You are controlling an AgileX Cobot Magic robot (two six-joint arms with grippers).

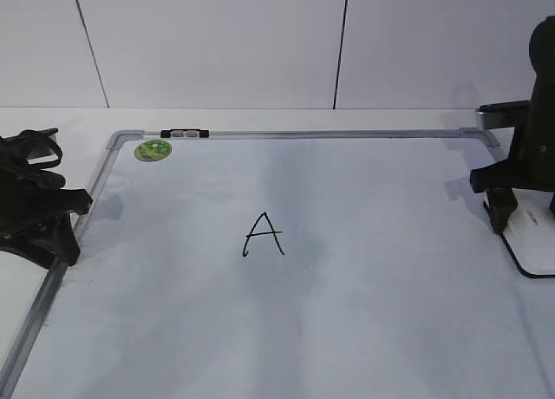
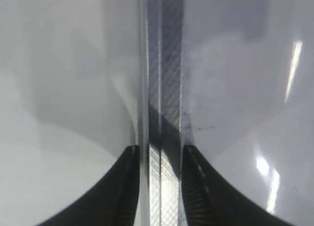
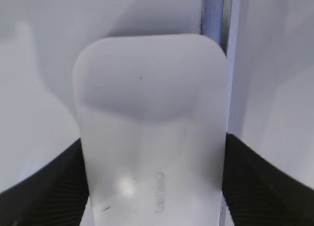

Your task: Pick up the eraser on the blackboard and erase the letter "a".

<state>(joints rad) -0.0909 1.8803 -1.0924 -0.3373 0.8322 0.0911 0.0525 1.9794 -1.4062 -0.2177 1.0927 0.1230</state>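
1. The eraser [image 3: 152, 127] lies flat at the right edge of the blackboard [image 1: 347, 312], just beside the right-hand frame rail. Only its near left corner shows in the exterior view; the right wrist view shows much of the white top with small grey print.
2. It looks like a rigid, hollow plastic shell with a thin black pad underneath, so I judge it light and stiff, with nothing fragile about it.
3. The top is smooth, glossy and rounded at the corners, so it is probably slippery. The best hold is likely across the two long straight sides, near mid-length and low enough to keep off the curved shoulders.
4. The right hand [image 3: 152, 186] straddles the eraser, with one dark finger on each long side. The fingers look very close to the shell, but I cannot tell whether they are already pressing on it.
5. The only letter in view is a black marker capital A [image 1: 263, 235] near the board's middle, well apart from the eraser.
6. The left hand [image 2: 159, 186] sits over the left frame rail with its fingers closed on either side, gripping it.
7. A round green sticker [image 1: 153, 150] and a small black-and-silver clip [image 1: 184, 134] sit at the far left corner, and the board rests on a white worktop [image 1: 260, 119].
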